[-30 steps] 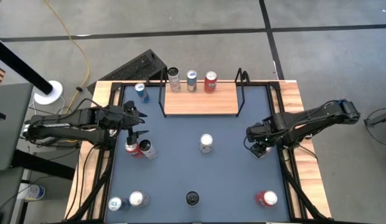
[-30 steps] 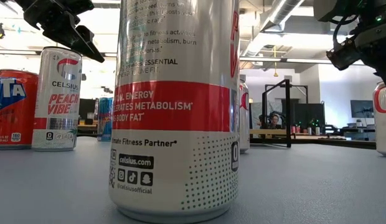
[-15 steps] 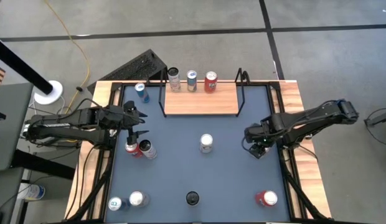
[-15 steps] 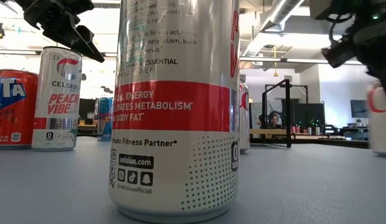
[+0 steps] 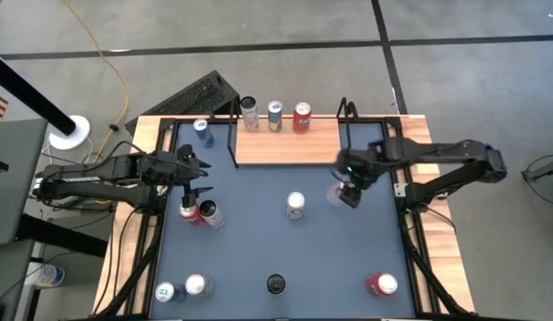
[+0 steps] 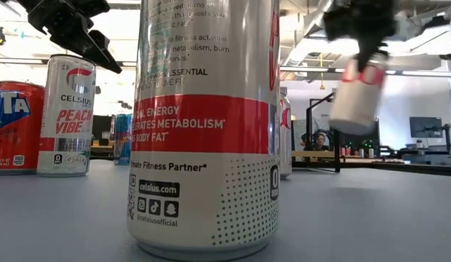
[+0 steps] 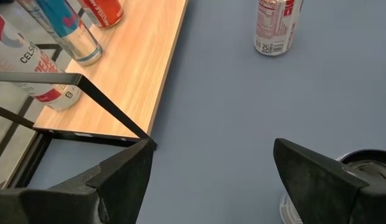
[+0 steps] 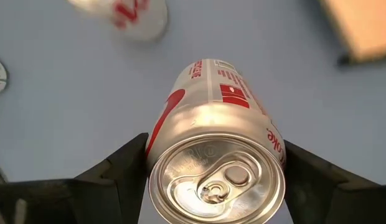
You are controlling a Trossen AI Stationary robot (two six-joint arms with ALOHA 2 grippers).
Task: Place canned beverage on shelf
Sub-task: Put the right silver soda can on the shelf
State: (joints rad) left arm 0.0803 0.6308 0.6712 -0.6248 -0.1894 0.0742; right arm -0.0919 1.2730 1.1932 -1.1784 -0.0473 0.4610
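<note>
My right gripper [image 5: 348, 183] is shut on a silver-and-red can [image 6: 358, 93], in the air over the table just near of the shelf's right end. The shelf [image 5: 287, 144] is a light-wood board with black wire uprights at the table's far edge. Three cans [image 5: 275, 113] stand along its far side. My left gripper [image 5: 194, 176] is open and empty at the table's left, above two cans [image 5: 202, 213] that stand on the mat. It also shows in the low view [image 6: 87, 44]. My right gripper pinches the can's side wall just below the top rim [image 8: 157, 144] between its two fingers [image 8: 121, 171], one on each side. The fingers come from above, pointing down. The can hangs below them, slightly tilted, lifted clear of the table [image 6: 358, 93].
A silver can [image 5: 295, 205] stands mid-table and a blue can [image 5: 202, 132] at the far left. Two cans [image 5: 183, 287], a dark can [image 5: 275, 284] and a red can [image 5: 382, 284] stand along the near edge. One tall can [image 6: 207, 124] fills the low view.
My right gripper has taken hold of the silver-and-red can that stood at the table's right side and lifted it clear. It has carried the can toward the table's left and far edge, up to the shelf's right end.
</note>
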